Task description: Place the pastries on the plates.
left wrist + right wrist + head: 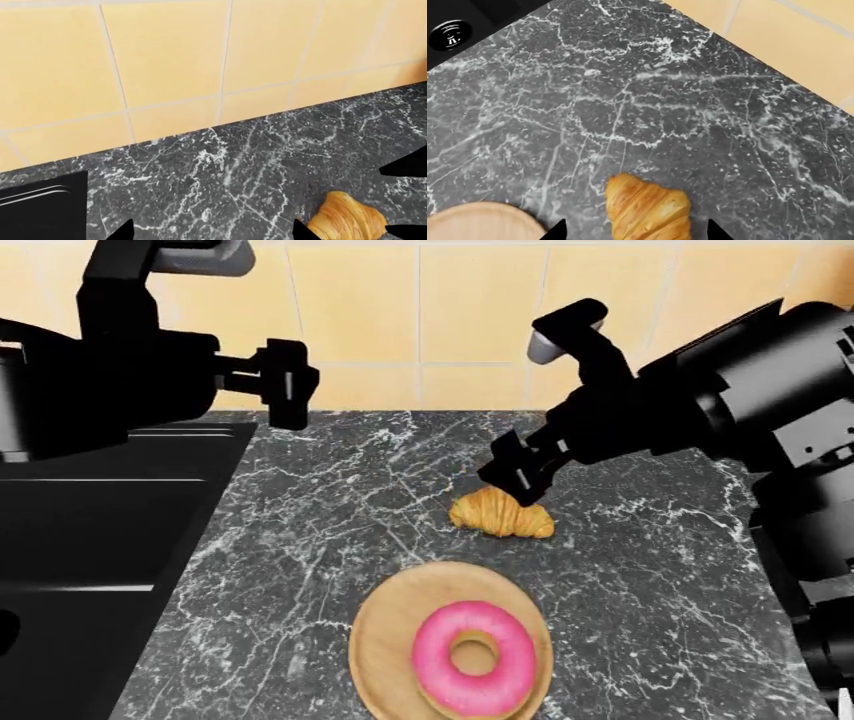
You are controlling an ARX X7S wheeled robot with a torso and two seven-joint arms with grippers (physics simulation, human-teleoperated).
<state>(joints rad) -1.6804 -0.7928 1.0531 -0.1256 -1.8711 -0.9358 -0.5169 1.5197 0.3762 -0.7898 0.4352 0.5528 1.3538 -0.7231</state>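
Head view: the pink-frosted donut (473, 657) lies on the wooden plate (380, 640) at the near edge of the dark marble worktop (334, 530), so that half of the task appears done. The croissant (502, 514) rests bare on the worktop just beyond the plate, apart from it. No white plate shows in any view.

The right gripper (514, 472) hangs just above the far side of the croissant, tilted down toward it; in the right wrist view its two fingertips (557, 231) stand wide, one to each side of the croissant (647, 207), not touching it. This placement suits a straddling grasp, probably the step in hand.

The left gripper (284, 383) is held high near the tiled wall (481, 310), clear of the work; its fingertips (123, 232) are spread, with nothing between them, and the croissant (348, 217) sits off to one side.

A black sink (94, 530) adjoins the worktop on the left. Nothing blocks the approach; the plate rim (484, 220) lies near the croissant.
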